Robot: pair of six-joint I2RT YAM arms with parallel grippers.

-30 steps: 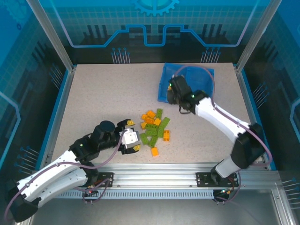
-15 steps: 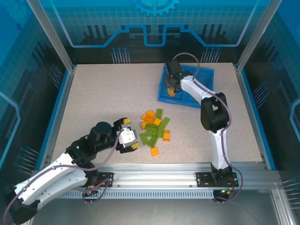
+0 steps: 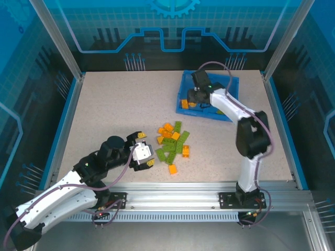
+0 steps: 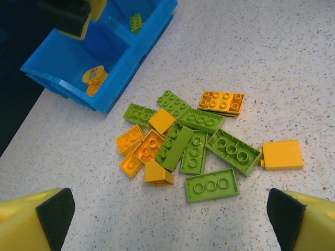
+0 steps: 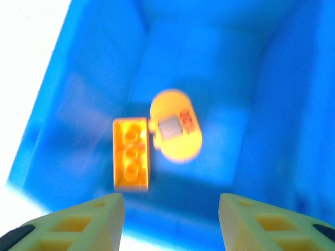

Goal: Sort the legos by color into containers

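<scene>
Prob. 2 orange legos in tray

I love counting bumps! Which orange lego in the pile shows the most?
The long orange brick on the pile's far edge in the left wrist view. It lies bumps-up, two rows of four; the other orange ones are shorter or smooth-side up.

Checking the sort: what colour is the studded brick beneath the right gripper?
The brick is orange; see right wrist view.

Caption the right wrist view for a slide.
Open right gripper over a blue compartment holding an orange brick and a rounded orange piece.
</scene>
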